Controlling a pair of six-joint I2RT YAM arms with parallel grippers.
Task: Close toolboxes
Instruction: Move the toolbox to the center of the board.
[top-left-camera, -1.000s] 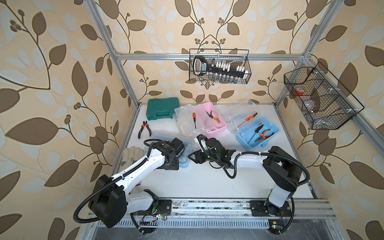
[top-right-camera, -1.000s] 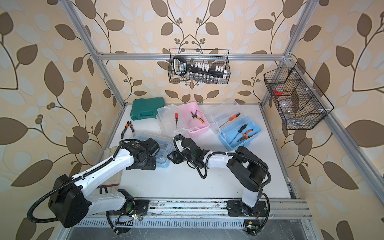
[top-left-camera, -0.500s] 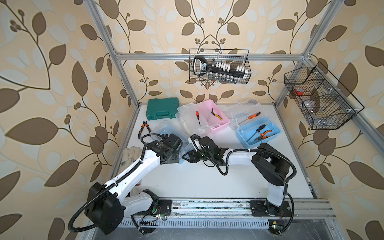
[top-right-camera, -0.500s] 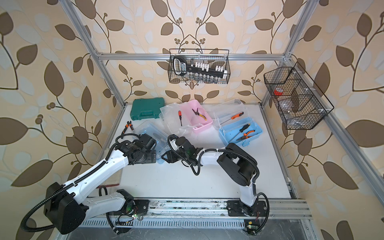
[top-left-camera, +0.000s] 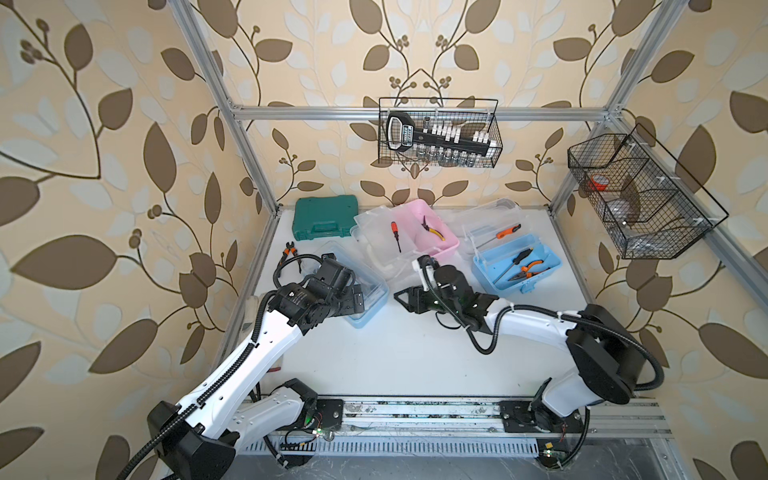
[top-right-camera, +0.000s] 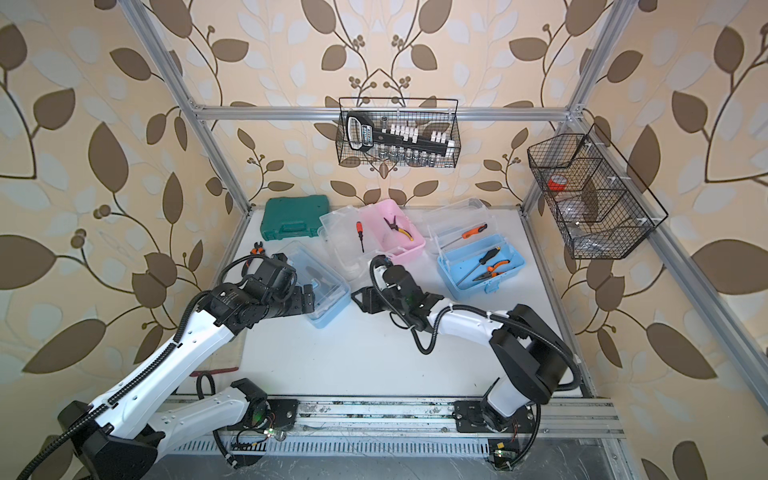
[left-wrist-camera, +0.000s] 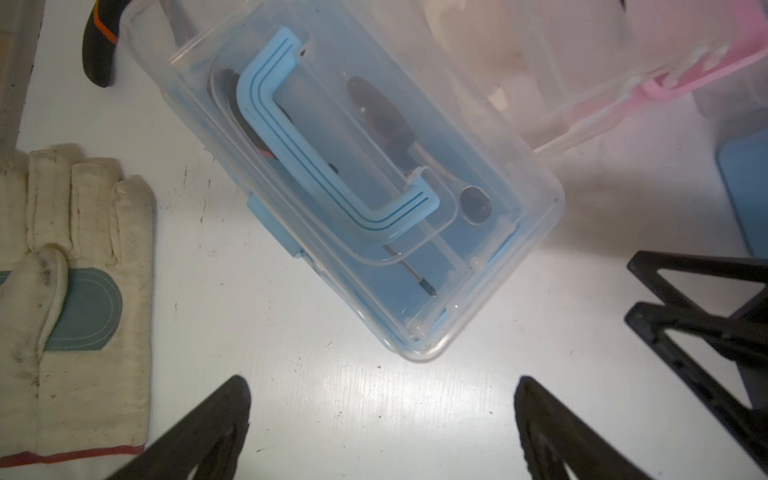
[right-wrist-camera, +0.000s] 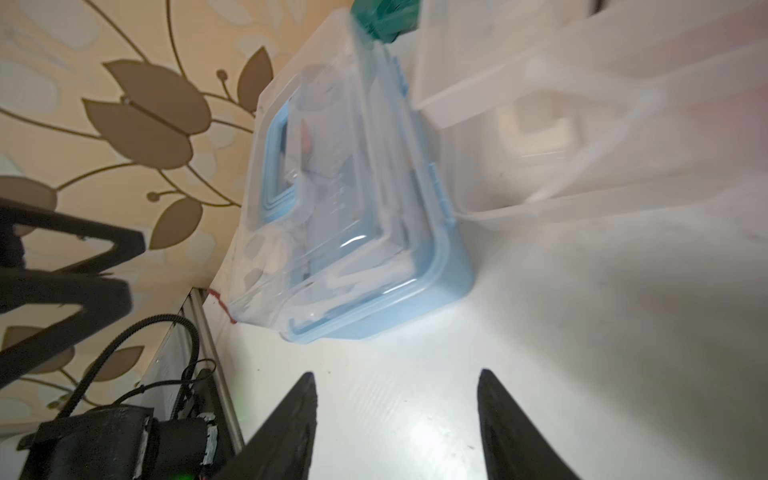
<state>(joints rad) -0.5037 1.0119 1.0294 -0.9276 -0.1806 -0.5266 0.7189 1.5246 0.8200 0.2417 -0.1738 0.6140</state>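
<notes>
Three toolboxes stand on the white table. The near light blue toolbox (top-left-camera: 368, 291) (left-wrist-camera: 353, 187) (right-wrist-camera: 353, 208) has its clear lid down over its blue handle (left-wrist-camera: 316, 141). The pink toolbox (top-left-camera: 428, 232) (top-right-camera: 395, 232) stands open, its clear lid (top-left-camera: 378, 241) folded out flat. The far light blue toolbox (top-left-camera: 515, 268) (top-right-camera: 482, 270) is open too, with its lid (top-left-camera: 486, 220) tipped back. My left gripper (top-left-camera: 358, 297) (left-wrist-camera: 380, 380) hovers open at the near box's short end. My right gripper (top-left-camera: 405, 297) (right-wrist-camera: 395, 373) is open just right of that box, holding nothing.
A dark green case (top-left-camera: 326, 222) sits at the back left, with pliers (top-left-camera: 286, 253) in front of it. A work glove (left-wrist-camera: 75, 291) lies left of the near box. Wire baskets (top-left-camera: 440, 141) (top-left-camera: 640, 195) hang on the back and right walls. Both open boxes hold screwdrivers and pliers.
My right gripper has drawn back to the right, away from the near blue toolbox. The left gripper has stayed beside that box.
</notes>
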